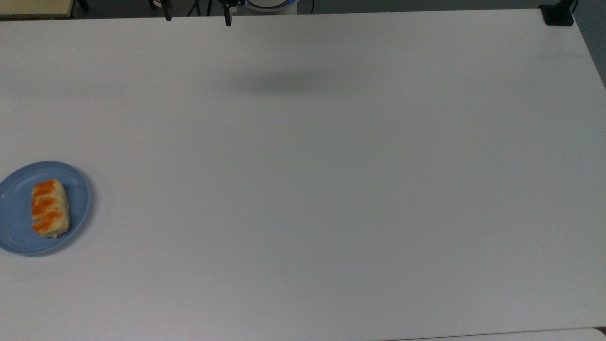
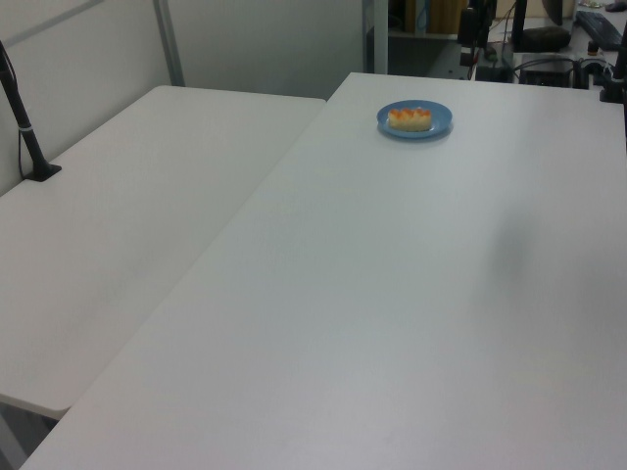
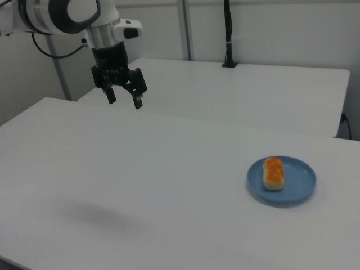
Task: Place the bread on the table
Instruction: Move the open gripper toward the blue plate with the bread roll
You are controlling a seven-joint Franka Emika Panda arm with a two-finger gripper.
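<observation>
The bread (image 1: 49,208) (image 2: 409,118) (image 3: 273,172), a pale bun with orange glazed patches, lies on a round blue plate (image 1: 16,227) (image 2: 436,119) (image 3: 298,183) near the top view's left edge. The white table (image 1: 331,189) (image 2: 411,294) (image 3: 140,180) spreads under it. My gripper (image 3: 125,100) (image 1: 197,20) hangs open and empty high above the table, far from the bread, at the right view's upper left. In the top view its two fingertips (image 1: 228,21) poke in at the top edge.
A second white table (image 2: 127,225) (image 3: 253,93) adjoins this one. A black post clamp (image 1: 557,14) (image 2: 27,147) (image 3: 228,34) sits at a table corner. Cables and equipment (image 2: 549,49) stand beyond the far edge in the left view.
</observation>
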